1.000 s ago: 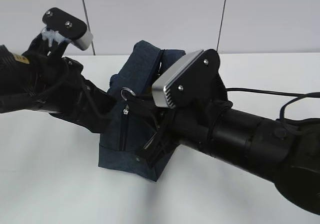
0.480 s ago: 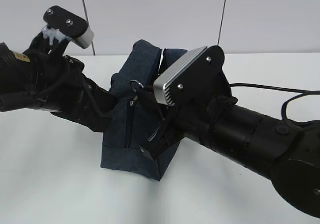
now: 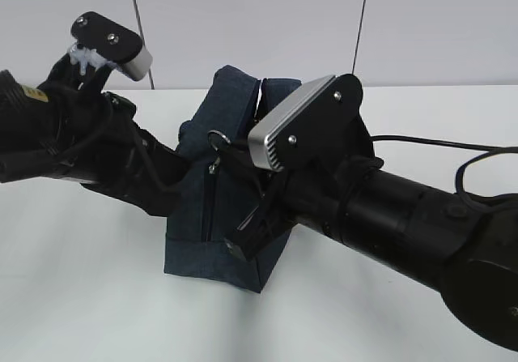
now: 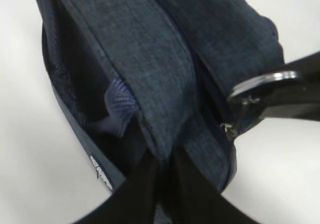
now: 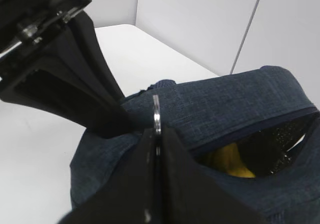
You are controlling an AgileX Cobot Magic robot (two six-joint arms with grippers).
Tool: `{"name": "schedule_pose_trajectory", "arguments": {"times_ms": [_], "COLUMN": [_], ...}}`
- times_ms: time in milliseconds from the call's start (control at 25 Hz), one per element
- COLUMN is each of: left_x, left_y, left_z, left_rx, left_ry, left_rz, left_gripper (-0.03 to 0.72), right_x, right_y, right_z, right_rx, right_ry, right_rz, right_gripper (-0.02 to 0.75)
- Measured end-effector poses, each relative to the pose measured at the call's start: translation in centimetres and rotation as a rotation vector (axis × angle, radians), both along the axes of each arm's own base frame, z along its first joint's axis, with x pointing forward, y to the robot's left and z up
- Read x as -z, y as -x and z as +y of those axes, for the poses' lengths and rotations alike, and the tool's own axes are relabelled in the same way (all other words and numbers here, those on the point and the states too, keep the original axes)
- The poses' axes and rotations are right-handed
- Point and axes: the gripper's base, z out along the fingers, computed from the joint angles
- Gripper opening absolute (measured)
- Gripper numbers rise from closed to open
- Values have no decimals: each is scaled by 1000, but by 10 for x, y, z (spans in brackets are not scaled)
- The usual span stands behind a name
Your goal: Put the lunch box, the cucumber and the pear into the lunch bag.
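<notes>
Item: lunch bag (image 3: 212, 216), dark navy fabric, standing mid-table (image 3: 81, 297) between both arms. A small white mark shows low on its side in the left wrist view, too blurred to read. Top zipper partly parted; inside, at 4 o'clock in the right wrist view, the yellow pear (image 5: 231, 165) shows. Right gripper (image 5: 156, 134) is pressed together on the silver ring pull (image 5: 157, 115). Left gripper (image 4: 165, 164) pinches a fold of the bag's top fabric.
</notes>
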Motion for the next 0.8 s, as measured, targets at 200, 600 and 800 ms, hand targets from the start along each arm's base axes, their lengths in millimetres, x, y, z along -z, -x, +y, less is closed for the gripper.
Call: {"name": "schedule_pose_trajectory", "arguments": {"times_ms": [200, 600, 800], "left_x": [0, 1, 1], "left_y": [0, 1, 1], "left_z": [0, 0, 1], "left_rx": [4, 11, 12], "left_ry": [-3, -13, -14], "left_rz": [5, 10, 10], "left_gripper": [3, 3, 3], "right_x": [-2, -10, -16], "right_y": [4, -1, 1], "right_z": [3, 13, 11], "right_rx": [-49, -90, -82], "right_ry": [-27, 10, 14], "right_rz": [31, 95, 118], "right_gripper": [0, 0, 0]}}
